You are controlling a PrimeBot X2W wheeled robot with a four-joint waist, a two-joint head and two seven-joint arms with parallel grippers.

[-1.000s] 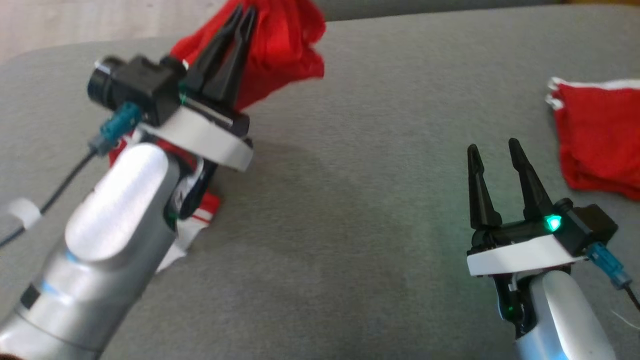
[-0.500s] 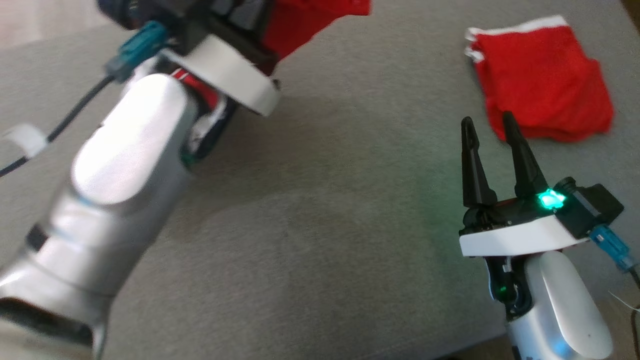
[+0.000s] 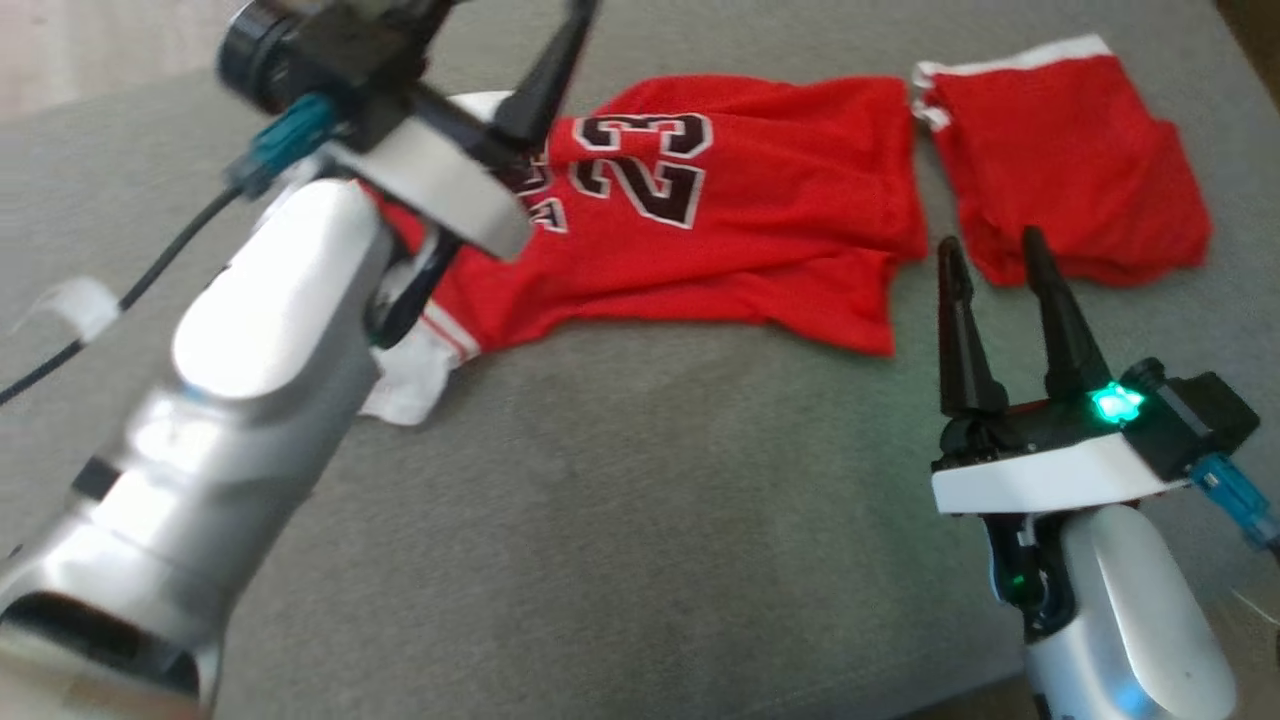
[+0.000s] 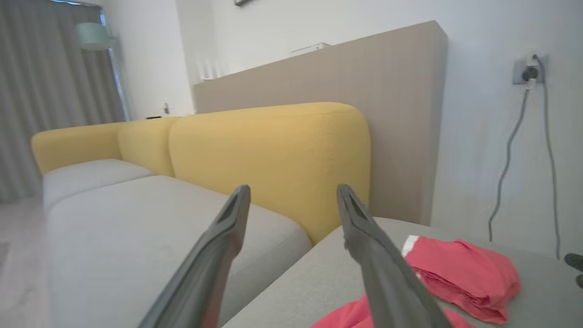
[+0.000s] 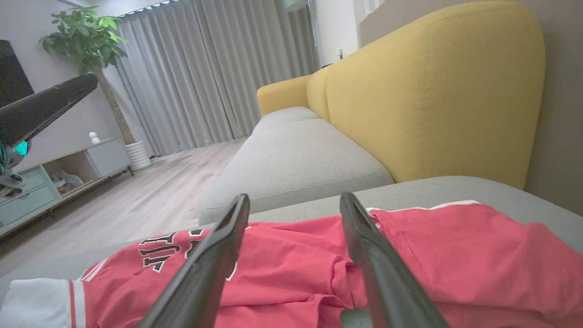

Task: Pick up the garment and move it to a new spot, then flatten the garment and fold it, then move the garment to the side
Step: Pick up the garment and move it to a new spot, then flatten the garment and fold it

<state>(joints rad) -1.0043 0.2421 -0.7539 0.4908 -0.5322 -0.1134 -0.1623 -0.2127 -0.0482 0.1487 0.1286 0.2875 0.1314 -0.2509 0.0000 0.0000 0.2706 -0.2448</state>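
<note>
Jersey (image 3: 700, 220) lies number-up along the far edge of the cushion (image 3: 640, 500), its hem just beside folded shorts (image 3: 1070, 170) at the far right corner. The move to a new spot looks done. Flattening is only partly there: the hem is rumpled and the white-trimmed end bunches under the left arm. Folding and setting aside remain.

Left gripper (image 4: 294, 189) hangs above the jersey's left end, jaws spread and empty. Right gripper (image 3: 988, 242) waits by the near right edge, jaws also spread, holding nothing.

The head view gives the whole layout. The right wrist view shows the hem creases close up. The left wrist view looks past to a yellow sofa (image 4: 273, 146).
</note>
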